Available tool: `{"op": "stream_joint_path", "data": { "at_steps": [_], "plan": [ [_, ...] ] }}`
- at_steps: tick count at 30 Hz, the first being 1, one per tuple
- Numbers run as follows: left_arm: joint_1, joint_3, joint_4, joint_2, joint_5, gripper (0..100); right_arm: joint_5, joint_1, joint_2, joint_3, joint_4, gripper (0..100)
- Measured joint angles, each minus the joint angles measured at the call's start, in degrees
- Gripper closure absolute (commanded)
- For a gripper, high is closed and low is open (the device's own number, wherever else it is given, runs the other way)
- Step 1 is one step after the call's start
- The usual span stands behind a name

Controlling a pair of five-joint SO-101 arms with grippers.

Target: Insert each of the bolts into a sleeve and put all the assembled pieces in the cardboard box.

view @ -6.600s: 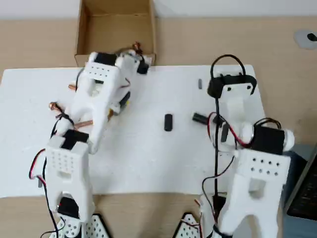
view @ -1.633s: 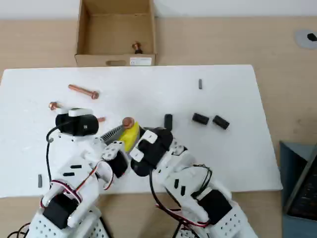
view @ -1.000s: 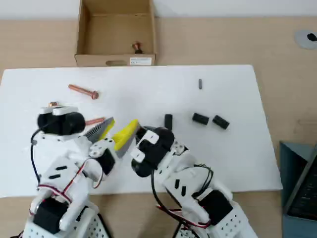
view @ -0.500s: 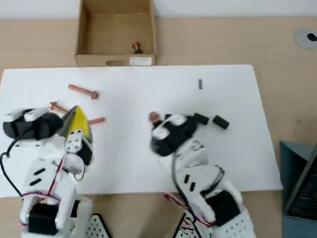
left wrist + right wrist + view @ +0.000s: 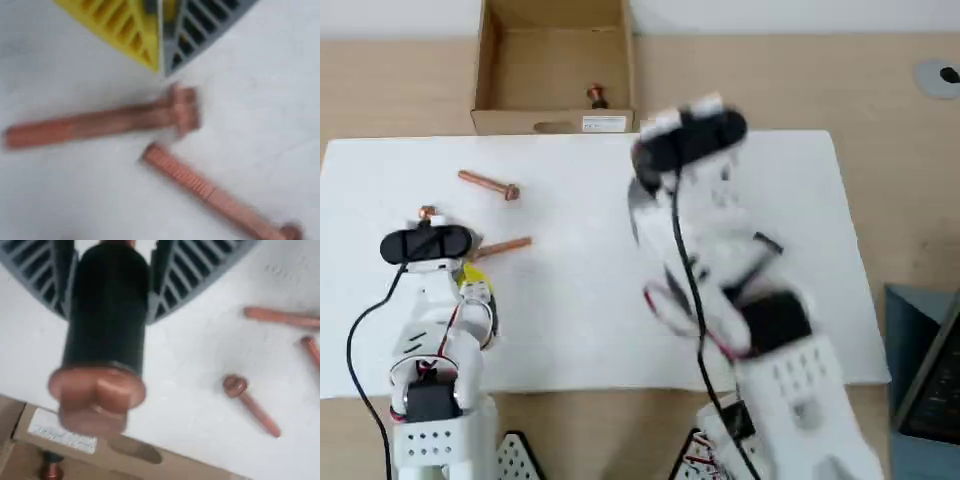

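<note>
On the white mat at left, head of one copper bolt just off the tips of the left gripper, not touching them. Threaded end of a second bolt close beside that head, the pair at an angle to each other. Farther toward the box, a third bolt, well apart from the fingers. To the right, a black sleeve lodged between the grey fingers of the right gripper, with a copper bolt head protruding from its end past the fingertips.

Beyond the mat's far edge, on the wooden table, an open cardboard box. Inside, by its near wall, one sleeved bolt. Held piece above the mat's far edge, just short of that wall, near a front corner of the box.

Left fingers, one yellow and one grey, pressed together tip to tip, gripping nothing. Right fingers clamped on the sleeve from both sides
</note>
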Motion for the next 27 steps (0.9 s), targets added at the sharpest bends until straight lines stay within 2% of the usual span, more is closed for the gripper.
{"op": "stream_joint_path", "data": {
  "at_steps": [8, 13, 27],
  "plan": [
    [-1.7, 0.4, -0.1, -0.1, -0.2, 100, 1.3, 2.8, 30.7, -25.6, -2.3, 98.9],
    [-1.8, 0.4, -0.1, -0.1, 3.1, 100, 4.0, 2.7, 48.5, -42.3, -2.5, 98.9],
    [-1.8, 0.4, -0.1, -0.1, 3.6, 100, 17.7, 2.7, 88.4, -83.3, -2.5, 98.9]
  ]
}}
